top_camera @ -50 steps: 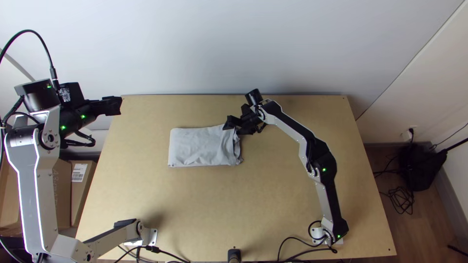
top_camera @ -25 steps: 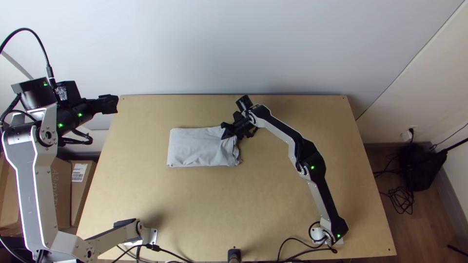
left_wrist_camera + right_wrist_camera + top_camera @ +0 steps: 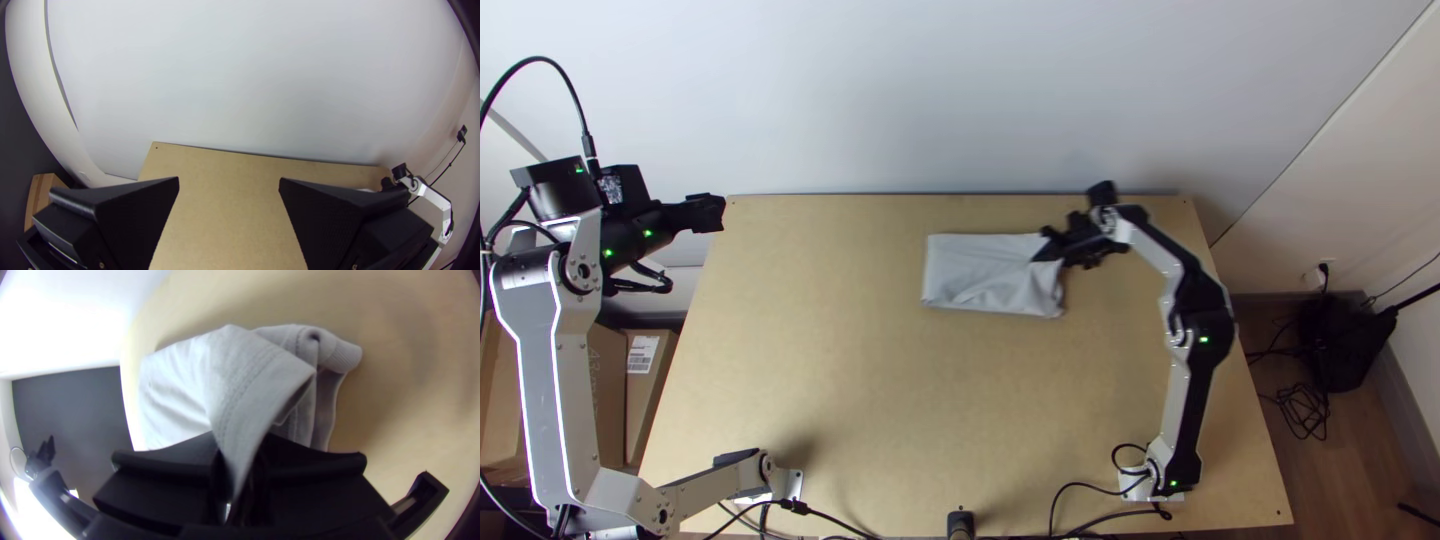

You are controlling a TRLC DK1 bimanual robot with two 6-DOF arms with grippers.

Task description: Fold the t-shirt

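Where the top view shows its left side, cardboard boxes (image 3: 645, 400) stand beside the table (image 3: 830, 400). The left gripper (image 3: 706, 213) is located near the table's far left corner, well apart from the shirt (image 3: 985, 270). In the left wrist view, the fingers of the left gripper (image 3: 229, 185) are set wide apart, with nothing between them.

The shirt lies on the far half of the table, right of centre, folded into a flat rectangle with uneven layers at its right end. The right gripper (image 3: 1048, 243) is positioned at the shirt's far right corner. In the right wrist view, the right gripper (image 3: 239, 470) is clamped on a seamed edge of the shirt; the pinched cloth rises from the layers beneath.
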